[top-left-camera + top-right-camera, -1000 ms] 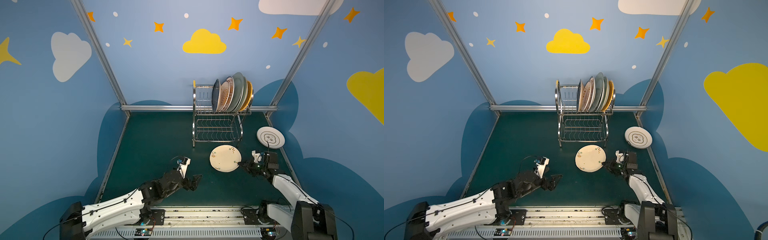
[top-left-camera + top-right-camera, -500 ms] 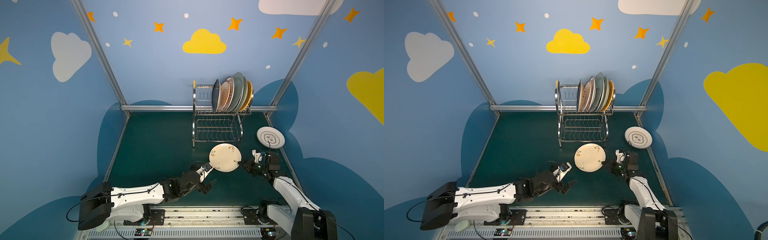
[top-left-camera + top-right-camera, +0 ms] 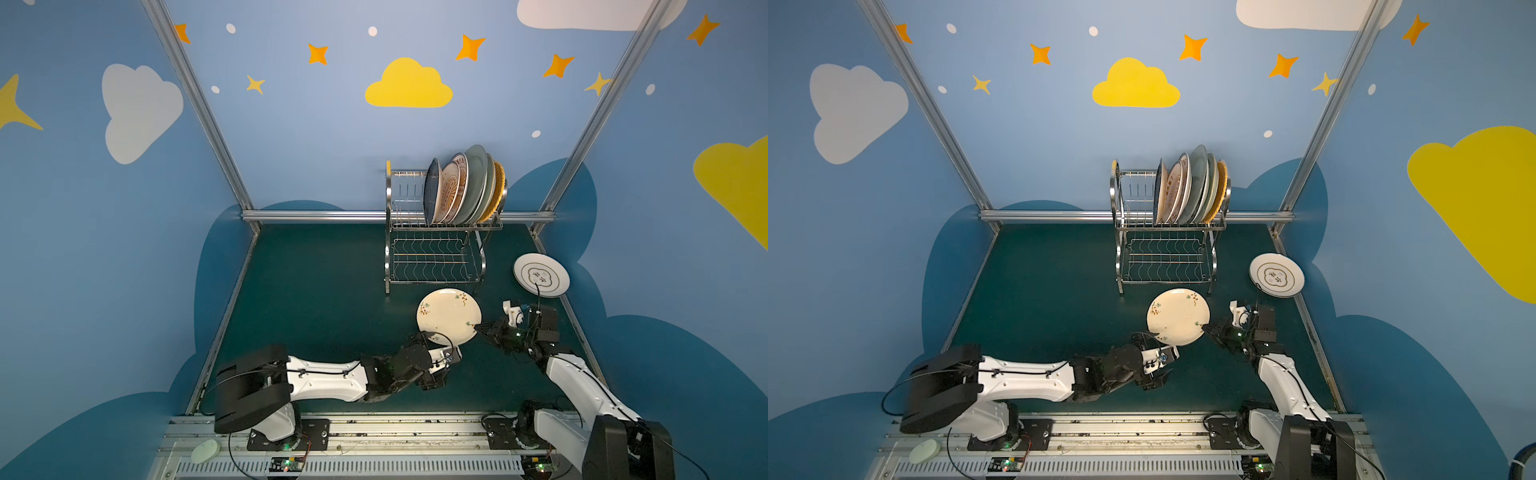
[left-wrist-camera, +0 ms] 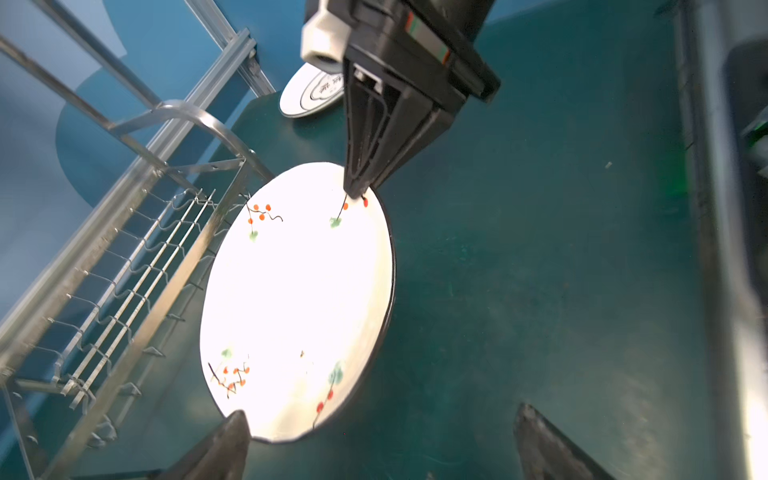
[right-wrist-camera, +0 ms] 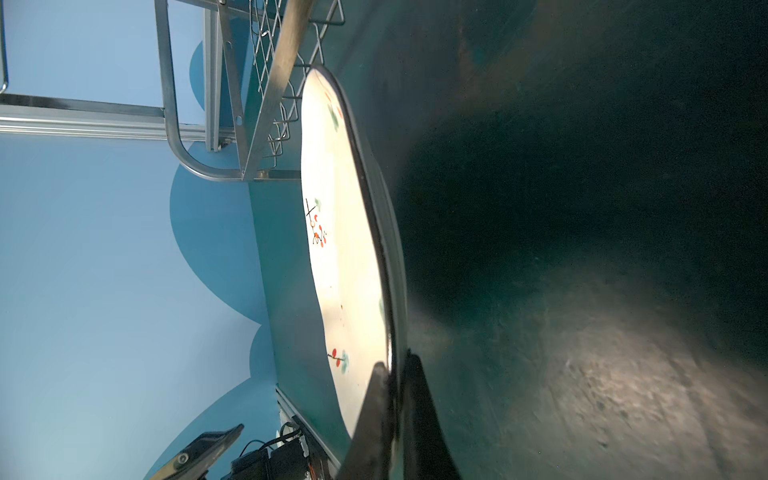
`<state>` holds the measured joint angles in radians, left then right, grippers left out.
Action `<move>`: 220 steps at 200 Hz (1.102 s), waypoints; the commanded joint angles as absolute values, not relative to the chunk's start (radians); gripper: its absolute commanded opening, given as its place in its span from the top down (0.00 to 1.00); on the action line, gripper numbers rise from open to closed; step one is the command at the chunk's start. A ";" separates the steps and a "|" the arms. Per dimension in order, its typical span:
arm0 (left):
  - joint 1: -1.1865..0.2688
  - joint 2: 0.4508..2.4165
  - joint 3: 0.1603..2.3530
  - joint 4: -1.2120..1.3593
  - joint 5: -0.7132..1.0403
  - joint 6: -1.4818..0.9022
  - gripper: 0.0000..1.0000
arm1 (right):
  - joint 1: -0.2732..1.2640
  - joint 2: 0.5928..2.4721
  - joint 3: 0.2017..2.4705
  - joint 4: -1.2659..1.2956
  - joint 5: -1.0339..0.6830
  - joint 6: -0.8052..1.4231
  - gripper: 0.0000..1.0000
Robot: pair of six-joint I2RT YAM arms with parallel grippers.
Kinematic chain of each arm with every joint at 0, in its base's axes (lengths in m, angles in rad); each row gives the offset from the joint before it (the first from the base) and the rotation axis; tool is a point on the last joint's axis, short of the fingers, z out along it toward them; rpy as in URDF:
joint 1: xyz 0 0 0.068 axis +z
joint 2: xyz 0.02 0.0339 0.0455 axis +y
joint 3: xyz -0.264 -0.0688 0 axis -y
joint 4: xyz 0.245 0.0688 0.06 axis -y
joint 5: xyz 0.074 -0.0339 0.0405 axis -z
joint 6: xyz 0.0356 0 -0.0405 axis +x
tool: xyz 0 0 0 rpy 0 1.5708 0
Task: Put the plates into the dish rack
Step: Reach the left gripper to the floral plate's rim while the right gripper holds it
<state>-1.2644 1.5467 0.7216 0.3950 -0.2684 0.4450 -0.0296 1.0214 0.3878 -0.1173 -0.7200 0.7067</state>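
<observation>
A cream plate with red-berry sprigs point(image 3: 449, 316) point(image 3: 1177, 316) is in front of the dish rack point(image 3: 432, 249) point(image 3: 1167, 257), tilted, with a shadow under it on the green mat. My right gripper point(image 3: 480, 328) point(image 5: 392, 374) is shut on its right rim. My left gripper point(image 3: 432, 361) point(image 4: 380, 413) is open at the plate's near-left edge. One fingertip point(image 4: 237, 415) is beside the rim and the other is over bare mat. Several plates point(image 3: 465, 187) stand in the rack's upper tier. A white plate with dark rings point(image 3: 541, 275) point(image 4: 307, 95) lies flat at the right.
The rack's lower wavy-wire shelf point(image 4: 124, 266) holds nothing and sits close behind the held plate. A metal frame rail point(image 3: 316, 216) runs along the back, and another lines the mat's right edge point(image 3: 577, 328). A small pale disc point(image 3: 205, 451) lies on the front base.
My left arm has swept right across the mat, and its open gripper has come to the cream plate's near edge. The right gripper and the plate have hardly moved.
</observation>
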 commanded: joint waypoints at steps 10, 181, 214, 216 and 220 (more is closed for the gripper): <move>-1.293 1.668 0.811 0.488 -0.402 0.625 0.05 | -0.026 0.997 0.395 -0.034 -0.804 0.711 1.00; -1.293 2.039 1.050 0.613 -0.568 0.711 0.38 | -0.023 0.986 0.390 -0.033 -0.816 0.716 1.00; -1.287 2.081 1.093 0.610 -0.615 0.707 0.54 | -0.022 0.982 0.390 -0.035 -0.816 0.717 1.00; -1.287 2.082 1.095 0.611 -0.618 0.706 0.55 | -0.022 0.982 0.388 -0.035 -0.816 0.716 1.00; -1.287 2.087 1.099 0.614 -0.625 0.705 0.59 | -0.023 0.981 0.388 -0.034 -0.816 0.716 1.00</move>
<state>-1.2926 2.0617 1.0660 0.6064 -0.5728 0.7216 -0.0288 1.0142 0.3866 -0.1165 -0.7284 0.7105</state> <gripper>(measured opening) 0.478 0.049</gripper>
